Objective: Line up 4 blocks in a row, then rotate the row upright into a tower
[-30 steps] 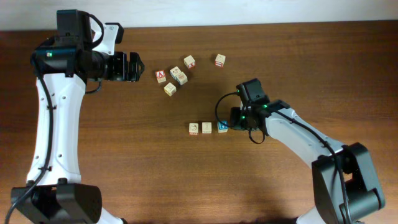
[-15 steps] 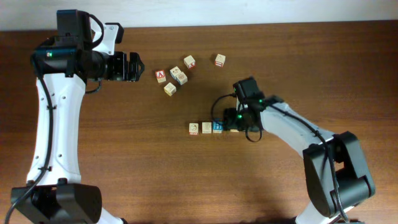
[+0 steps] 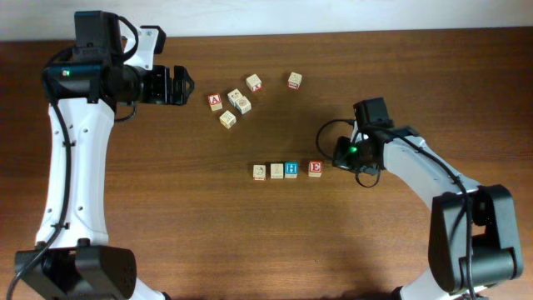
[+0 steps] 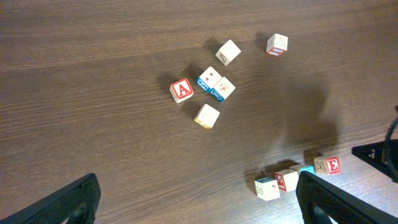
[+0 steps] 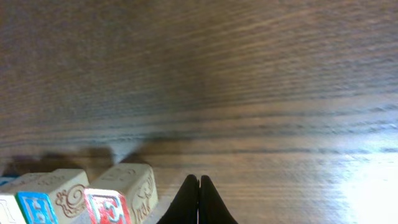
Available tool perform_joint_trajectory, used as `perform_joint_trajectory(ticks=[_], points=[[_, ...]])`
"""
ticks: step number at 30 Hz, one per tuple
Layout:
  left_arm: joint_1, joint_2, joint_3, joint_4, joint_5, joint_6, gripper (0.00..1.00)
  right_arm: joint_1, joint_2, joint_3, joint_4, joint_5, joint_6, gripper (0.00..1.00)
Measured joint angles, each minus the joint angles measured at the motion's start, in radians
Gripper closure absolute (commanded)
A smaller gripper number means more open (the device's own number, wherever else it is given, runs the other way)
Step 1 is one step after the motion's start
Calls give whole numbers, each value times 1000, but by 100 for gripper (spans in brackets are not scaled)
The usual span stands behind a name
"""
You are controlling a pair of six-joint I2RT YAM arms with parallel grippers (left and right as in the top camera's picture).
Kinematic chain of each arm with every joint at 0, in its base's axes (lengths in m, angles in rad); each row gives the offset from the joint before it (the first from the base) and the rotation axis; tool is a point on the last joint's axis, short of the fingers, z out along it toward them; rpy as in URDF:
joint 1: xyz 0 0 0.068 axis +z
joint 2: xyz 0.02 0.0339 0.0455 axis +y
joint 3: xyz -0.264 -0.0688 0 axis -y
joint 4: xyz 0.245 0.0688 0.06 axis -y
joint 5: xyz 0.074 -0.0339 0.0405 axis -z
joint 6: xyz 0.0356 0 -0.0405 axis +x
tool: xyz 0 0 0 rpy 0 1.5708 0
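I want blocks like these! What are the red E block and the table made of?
The E block looks like pale, matte wood: beige sides with pressed-in patterns and a red printed letter. The table looks like dark wood or wood-look laminate: it has long grain lines and a slight sheen, but I cannot tell which.

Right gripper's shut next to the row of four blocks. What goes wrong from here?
1. The right gripper sits low and shut just beside the red E block; a sideways move may knock it askew.
2. The blue-letter block stands tight against a pale block, so regrasping either may disturb its neighbour.
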Motion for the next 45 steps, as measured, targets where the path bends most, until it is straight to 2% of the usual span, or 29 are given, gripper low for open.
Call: perform_joint_trajectory(ticks=[2,3,5,6,7,9,10,13,19,25,33,36,38,39,42,43,45], points=[[0,0,0,7,10,0,1,27,37,-4,50,-7,2,96],[0,0,0,6,13,0,4,42,56,-6,59,-14,0,96],[-2,12,-3,6,14,0,33,53,61,-8,59,-26,1,96],[-6,35,-10,2,14,1,59,53,61,-8,59,-27,1,96],[-13,63,-18,0,14,0,75,53,62,-8,58,-34,1,96],[-57,155,-32,0,14,0,91,59,62,-8,61,-41,-2,96],[-77,187,-40,0,14,-6,95,63,62,-8,67,-42,-4,96],[-100,241,-42,21,14,-31,90,94,62,-8,82,-49,-9,96],[-107,242,-42,29,14,-42,85,120,62,-8,92,-72,23,96],[-145,242,-42,29,14,-42,84,155,81,-19,138,-71,146,96],[-173,242,-56,41,13,-58,85,214,84,-23,194,-71,157,96],[-173,242,-76,44,13,-64,84,221,84,-24,205,-71,156,91],[-173,242,-79,45,12,-65,84,198,84,-23,203,-74,153,81],[-173,242,-79,47,12,-65,81,172,84,-23,193,-74,148,81],[-173,242,-79,48,11,-68,75,158,82,-1,74,-81,105,89],[-173,242,-80,48,10,-69,74,158,82,7,0,-114,88,96],[-173,242,-81,49,8,-72,74,165,82,9,-48,-141,73,96]])
